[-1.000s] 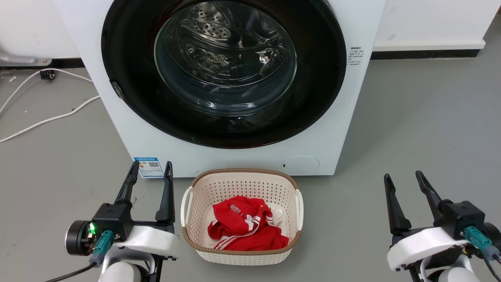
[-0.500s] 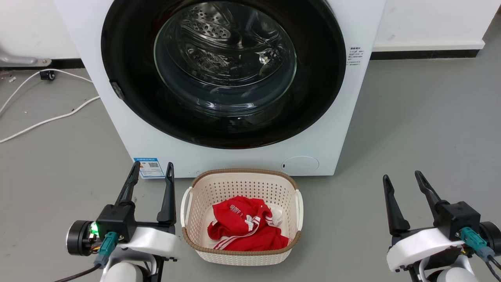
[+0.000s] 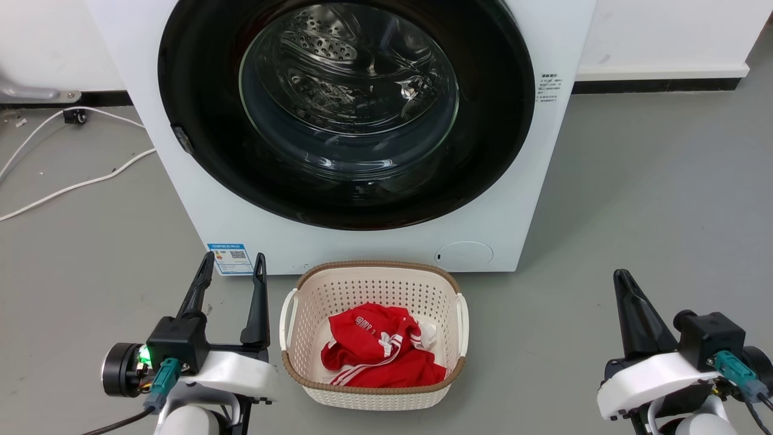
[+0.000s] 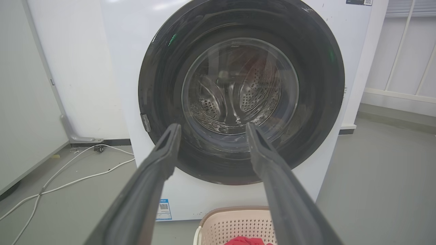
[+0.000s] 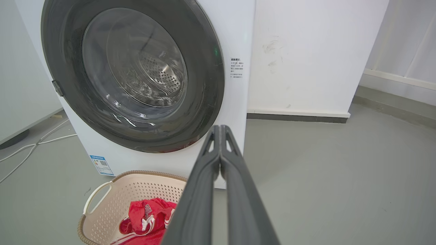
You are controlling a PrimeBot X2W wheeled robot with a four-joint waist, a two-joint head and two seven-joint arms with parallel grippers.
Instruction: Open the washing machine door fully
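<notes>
The washing machine door [image 3: 345,109] sits shut, flush against the front of the white washing machine [image 3: 211,223], its glossy black rim taking up most of the panel and the steel drum showing through the clear glass centre. A small grey tab [image 3: 181,139] sits on the rim's left edge. On the grey floor [image 3: 634,199] just in front of the machine stands a cream laundry basket [image 3: 374,264] holding a red garment [image 3: 374,356]. The left gripper [image 3: 234,258] hovers beside the basket's left side, touching nothing, its fingers spread wide and pointing toward the door. The right gripper [image 3: 622,277] hangs well apart to the basket's right, its fingers pressed together on nothing. A white cable [image 3: 72,181] trails across the floor to the machine's left.
</notes>
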